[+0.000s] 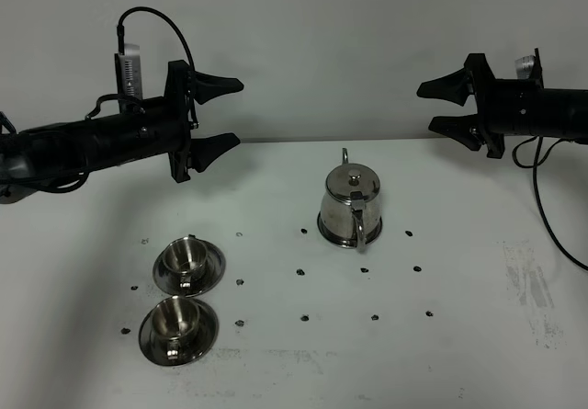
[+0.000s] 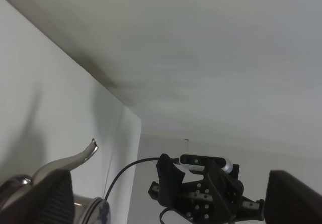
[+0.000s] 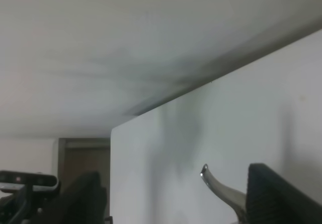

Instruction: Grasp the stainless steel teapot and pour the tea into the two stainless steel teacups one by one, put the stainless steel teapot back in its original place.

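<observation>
High camera looks down on table; wrist cameras face inward, both catching teapot spout

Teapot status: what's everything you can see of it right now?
The shiny stainless steel teapot stands upright on the white table, slightly right of centre. It has a flaring base, a knobbed flat lid that is on, a thin curved spout pointing away from the high camera, and a loop handle facing it. Nothing touches it but the surface beneath.
</observation>
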